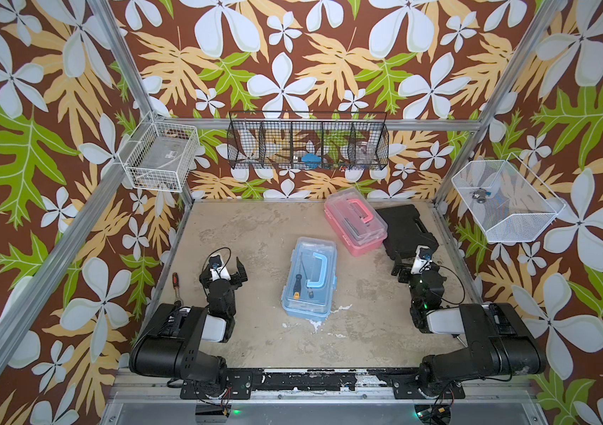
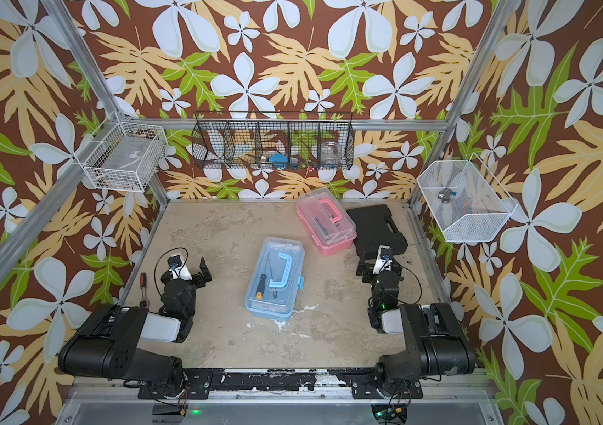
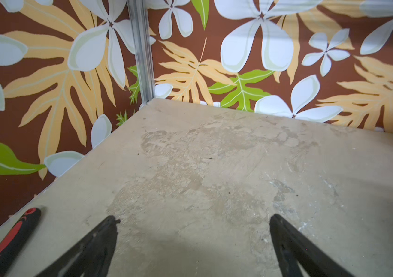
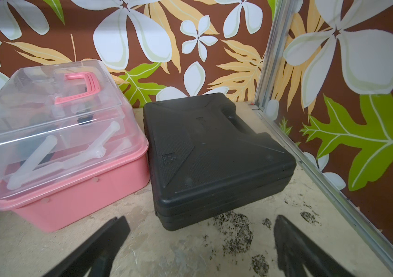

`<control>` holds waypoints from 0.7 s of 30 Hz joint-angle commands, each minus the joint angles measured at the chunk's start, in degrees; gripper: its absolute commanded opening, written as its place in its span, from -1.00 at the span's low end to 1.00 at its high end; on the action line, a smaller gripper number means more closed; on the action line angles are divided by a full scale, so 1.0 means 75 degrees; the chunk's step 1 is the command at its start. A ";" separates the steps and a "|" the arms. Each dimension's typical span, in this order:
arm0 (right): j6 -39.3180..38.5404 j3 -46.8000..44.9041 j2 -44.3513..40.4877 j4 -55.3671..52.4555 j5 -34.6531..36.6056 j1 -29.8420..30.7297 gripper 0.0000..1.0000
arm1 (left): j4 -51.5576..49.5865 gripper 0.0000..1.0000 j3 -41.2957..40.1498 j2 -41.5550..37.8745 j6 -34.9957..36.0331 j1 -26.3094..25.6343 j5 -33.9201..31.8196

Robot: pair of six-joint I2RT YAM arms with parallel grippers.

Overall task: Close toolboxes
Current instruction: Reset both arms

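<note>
the bench [image 1: 256, 235] is a worn, mottled beige slab with white chips near its front edge. it is enclosed by an aluminium frame [image 3: 144, 60] and floral wallpaper [image 1: 292, 73]. a black wire basket [image 1: 248, 147] hangs on the rear wall, a white wire basket [image 1: 152, 173] on the left and a white mesh basket [image 1: 513, 224] on the right. their contents are too small to identify.

a red-and-black tool handle [image 3: 10, 242] lies at the bench's left edge, its shaft end hidden behind the left arm [image 1: 219, 294]. the right arm [image 1: 425, 287] covers part of the black case [image 4: 214, 153] in both top views.

blue toolbox [image 1: 309, 281]: mid-bench, between the arms. its clear lid is down, its blue handle lies flat, and hand tools are visible inside.

pink toolbox [image 1: 355, 220]: at the rear, right of centre, just beside the black case. its clear lid sits over the base; latch state not discernible.

left claw [image 3: 193, 218] and right claw [image 4: 200, 218]: jaws spread wide, gripping nothing, apart from both toolboxes.
</note>
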 commanded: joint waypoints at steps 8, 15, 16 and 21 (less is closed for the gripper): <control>-0.0074 -0.0214 0.0073 0.0772 0.0045 0.0009 0.99 | 0.0513 1.00 -0.0014 0.0016 -0.0017 0.0027 0.0114; -0.0074 -0.0215 0.0075 0.0772 0.0044 -0.0001 1.00 | 0.0414 1.00 0.0068 0.0081 -0.0032 0.0021 0.0149; -0.0071 -0.0207 0.0073 0.0772 0.0036 0.0001 0.99 | 0.0427 1.00 0.0056 0.0070 -0.0034 0.0022 0.0150; -0.0041 -0.0263 0.0061 0.0824 0.0045 -0.0006 0.45 | 0.0544 1.00 -0.0036 0.0006 -0.0020 0.0025 0.0140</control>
